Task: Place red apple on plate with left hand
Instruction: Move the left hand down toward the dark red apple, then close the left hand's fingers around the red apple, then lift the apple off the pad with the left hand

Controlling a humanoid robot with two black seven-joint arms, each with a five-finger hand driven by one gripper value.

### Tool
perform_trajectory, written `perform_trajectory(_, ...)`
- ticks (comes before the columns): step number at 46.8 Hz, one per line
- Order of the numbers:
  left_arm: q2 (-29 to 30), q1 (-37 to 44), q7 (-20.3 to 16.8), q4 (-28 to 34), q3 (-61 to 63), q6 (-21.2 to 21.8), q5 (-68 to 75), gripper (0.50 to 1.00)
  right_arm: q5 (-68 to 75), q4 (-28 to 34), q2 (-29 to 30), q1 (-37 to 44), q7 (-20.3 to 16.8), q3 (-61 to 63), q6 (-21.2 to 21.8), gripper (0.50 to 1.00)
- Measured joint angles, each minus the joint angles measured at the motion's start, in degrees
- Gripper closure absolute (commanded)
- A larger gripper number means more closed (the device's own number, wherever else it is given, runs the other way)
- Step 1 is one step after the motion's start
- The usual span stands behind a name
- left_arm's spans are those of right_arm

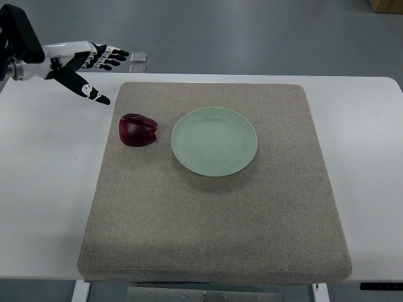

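A dark red apple (138,130) lies on the grey mat (214,214), just left of the pale green plate (215,141) and apart from it. The plate holds nothing. My left hand (104,70) hovers at the upper left, above the table's far edge, up and to the left of the apple. Its fingers are spread and the thumb points down toward the mat corner; it holds nothing. The right arm does not show.
The mat covers most of a white table (44,189). A small grey square object (138,58) lies on the floor beyond the table's far edge, near my left hand. A brown box corner (386,5) shows at the top right.
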Motion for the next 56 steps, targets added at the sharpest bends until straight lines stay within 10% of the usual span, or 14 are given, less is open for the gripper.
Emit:
perform_trajectory(13, 0.2, 6.2, 0.0, -9.2, 3.1, 9.9, 12.1, 0.501, 0.0, 0.0, 0.0, 0.0, 0.0, 0.0, 0.0, 0.570)
perform_trajectory(36, -4.9, 7.3, 0.2, -7.2, 3.7, 18.0, 19.1, 0.527, 0.0, 0.0, 0.0, 0.0, 0.0, 0.0, 0.0, 0.570)
perform_trajectory(47, -5.9, 6.9, 0.1, -6.5, 5.1, 17.9, 19.1, 0.707, 0.0, 0.0, 0.0, 0.0, 0.0, 0.0, 0.0, 0.570)
perform_trajectory(56, -5.9, 5.5, 0.0, -6.5, 6.5, 17.9, 19.5, 0.966, 0.0, 0.0, 0.0, 0.0, 0.0, 0.0, 0.0, 0.572)
